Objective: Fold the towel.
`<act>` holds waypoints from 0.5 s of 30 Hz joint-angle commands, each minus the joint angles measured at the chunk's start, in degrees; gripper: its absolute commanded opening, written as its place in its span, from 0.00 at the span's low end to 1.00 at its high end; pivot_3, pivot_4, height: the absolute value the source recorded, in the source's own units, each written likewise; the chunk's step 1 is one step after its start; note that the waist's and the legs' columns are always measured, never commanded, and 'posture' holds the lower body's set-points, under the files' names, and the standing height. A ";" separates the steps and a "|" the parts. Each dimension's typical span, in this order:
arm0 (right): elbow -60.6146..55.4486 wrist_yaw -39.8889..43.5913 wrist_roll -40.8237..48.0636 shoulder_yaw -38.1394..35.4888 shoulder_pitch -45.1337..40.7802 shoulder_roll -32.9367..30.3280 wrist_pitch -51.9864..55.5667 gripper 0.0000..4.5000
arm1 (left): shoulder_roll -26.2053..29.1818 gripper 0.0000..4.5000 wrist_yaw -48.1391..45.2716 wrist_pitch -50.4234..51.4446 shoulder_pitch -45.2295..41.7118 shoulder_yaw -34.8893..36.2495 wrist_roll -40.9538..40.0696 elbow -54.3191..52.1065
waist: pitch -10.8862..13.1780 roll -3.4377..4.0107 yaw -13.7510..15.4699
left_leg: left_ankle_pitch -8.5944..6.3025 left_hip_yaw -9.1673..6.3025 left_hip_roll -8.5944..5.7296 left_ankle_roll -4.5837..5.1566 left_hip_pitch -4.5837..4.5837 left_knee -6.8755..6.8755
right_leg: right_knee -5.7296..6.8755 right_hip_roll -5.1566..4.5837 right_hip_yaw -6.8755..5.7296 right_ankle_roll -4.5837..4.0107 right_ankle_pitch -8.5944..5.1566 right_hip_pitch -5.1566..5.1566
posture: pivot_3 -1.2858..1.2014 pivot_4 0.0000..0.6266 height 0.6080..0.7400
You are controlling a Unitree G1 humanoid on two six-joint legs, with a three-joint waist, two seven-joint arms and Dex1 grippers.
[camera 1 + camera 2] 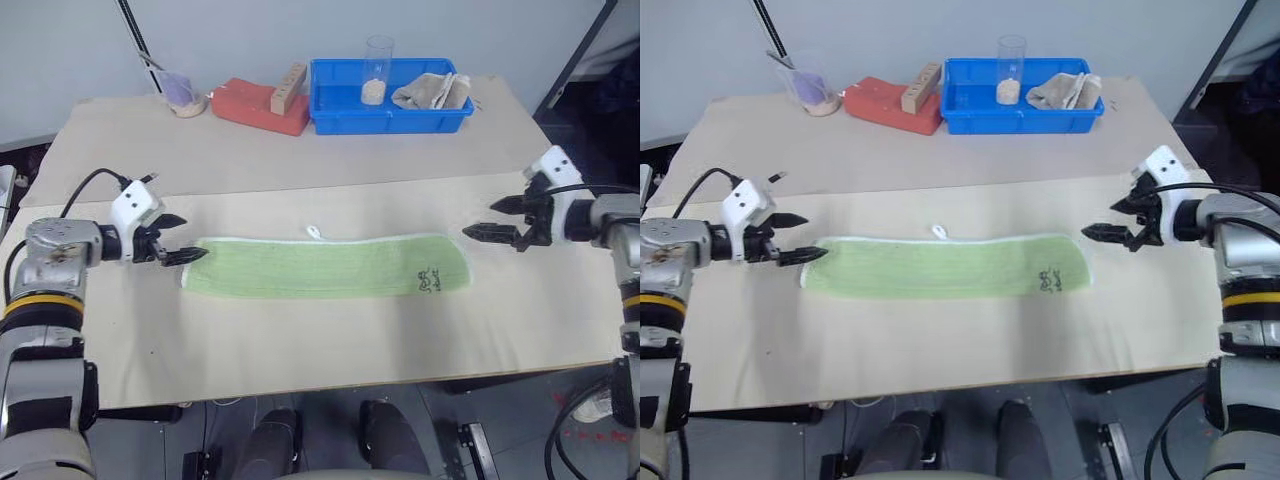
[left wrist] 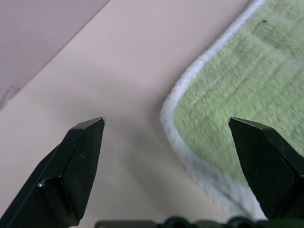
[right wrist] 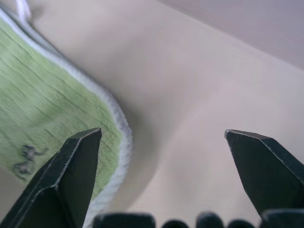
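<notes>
Beige tabletop (image 1: pixel 300 350) w/ a grey wall behind; clutter sits along the far edge, well away from the work.

Left to right: left hand (image 1: pixel 185 253) hovers right at the left end of the towel (image 1: pixel 325 267), fingers spread wide, nothing held. Wrist view shows one fingertip (image 2: pixel 88 142) over bare tabletop and the other over the green cloth, so the white-edged end sits betw. them.

Towel lies flat mid-tabletop as a long narrow strip running left-right, looks already folded once lengthwise. Small white loop (image 1: pixel 316 233) pokes out of the far long edge; dark logo (image 1: pixel 428 281) sits near the right end.

Right hand (image 1: pixel 492 232) is just off the towel's right end, also spread wide and empty, seemingly a bit above the surface.

Behind: a cup w/ a purple thing (image 1: pixel 183 95), red block (image 1: pixel 260 105), blue bin (image 1: pixel 330 110) w/ a clear tube (image 1: pixel 378 70) and a tan cloth (image 1: pixel 432 92) in it.

My read: next fold is end to end. To do it well, I'd pinch one short end through both layers, near the corners, lift only enough to clear, carry it straight along the strip so the edges line up, and lay it down w/o dragging. Other hand could pin the far end so the strip doesn't slide or bunch.
</notes>
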 commanded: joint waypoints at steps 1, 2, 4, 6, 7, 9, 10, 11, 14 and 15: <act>-11.20 -4.06 5.86 -9.51 7.17 -0.54 8.36 0.99 | 0.96 1.00 -4.23 4.17 4.27 2.10 -6.94 -17.00 | 0.00 0.00 0.46 | -0.02 -0.04 -0.02 0.03 -0.03 0.01 | -0.01 -0.06 -0.02 0.03 0.02 0.02 | 0.52 0.24 1.00; -14.41 -5.98 7.29 -12.28 10.07 0.11 11.22 0.99 | 0.79 1.00 -4.44 6.10 5.91 2.19 -8.56 -21.78 | 0.00 0.00 0.65 | -0.03 -0.05 -0.05 0.04 -0.03 0.03 | -0.03 -0.10 -0.02 0.06 0.04 0.05 | 0.52 0.24 1.00; -20.32 -9.78 10.24 -17.29 15.19 2.16 16.90 0.99 | 0.42 1.00 -4.18 10.29 8.66 1.97 -11.53 -30.39 | 0.00 0.00 0.73 | -0.08 -0.05 -0.08 0.13 -0.07 0.06 | -0.07 -0.15 0.05 0.12 0.07 0.08 | 0.52 0.24 1.00; -25.82 -14.25 12.97 -21.94 19.51 5.58 22.70 0.99 | -0.14 1.00 -3.92 13.85 10.63 1.04 -14.15 -37.64 | 0.00 -0.01 0.74 | -0.09 -0.02 -0.09 0.15 -0.04 0.06 | -0.15 -0.15 0.12 0.13 0.08 0.10 | 0.52 0.24 1.00; -28.19 -16.43 14.36 -23.89 21.12 7.45 25.63 0.99 | -0.51 1.00 -3.74 15.10 11.22 0.50 -15.05 -40.35 | -0.01 -0.01 0.73 | -0.09 -0.02 -0.08 0.15 0.01 0.06 | -0.21 -0.15 0.12 0.13 0.08 0.12 | 0.52 0.24 1.00; -33.68 -20.24 16.88 -26.70 24.78 11.56 30.84 0.99 | -1.29 1.00 -3.58 17.56 11.82 -0.55 -16.98 -44.76 | -0.01 -0.01 0.72 | -0.09 0.00 -0.06 0.15 0.14 0.03 | -0.21 -0.11 0.15 0.12 0.07 0.19 | 0.52 0.24 1.00; -35.61 -21.76 17.76 -27.59 25.88 12.99 32.71 0.99 | -1.54 1.00 -3.45 18.50 11.95 -0.82 -17.62 -46.11 | -0.01 -0.01 0.72 | -0.09 0.00 -0.04 0.15 0.15 0.03 | -0.19 -0.08 0.15 0.12 0.07 0.19 | 0.52 0.24 1.00; -37.09 -22.83 18.75 -28.34 26.75 14.18 34.37 0.99 | -1.66 1.00 -3.37 19.18 12.02 -1.17 -18.11 -47.17 | -0.01 -0.01 0.69 | -0.09 0.00 -0.02 0.15 0.18 0.04 | -0.15 -0.04 0.15 0.12 0.07 0.20 | 0.52 0.24 1.00; -39.41 -25.81 21.91 -30.88 28.06 17.51 39.31 0.99 | -1.95 1.00 -3.72 20.26 12.15 -2.15 -19.12 -49.50 | -0.01 0.00 0.38 | -0.09 0.10 -0.02 0.15 0.25 0.03 | -0.13 -0.03 0.23 0.11 0.07 0.21 | 0.52 0.24 1.00; -39.42 -27.34 22.42 -31.51 28.12 19.01 40.96 0.99 | -2.28 1.00 -3.65 20.44 12.03 -2.46 -19.42 -49.92 | -0.01 -0.01 0.31 | -0.09 0.12 -0.02 0.15 0.27 0.03 | -0.14 -0.02 0.25 0.11 0.07 0.22 | 0.52 0.24 1.00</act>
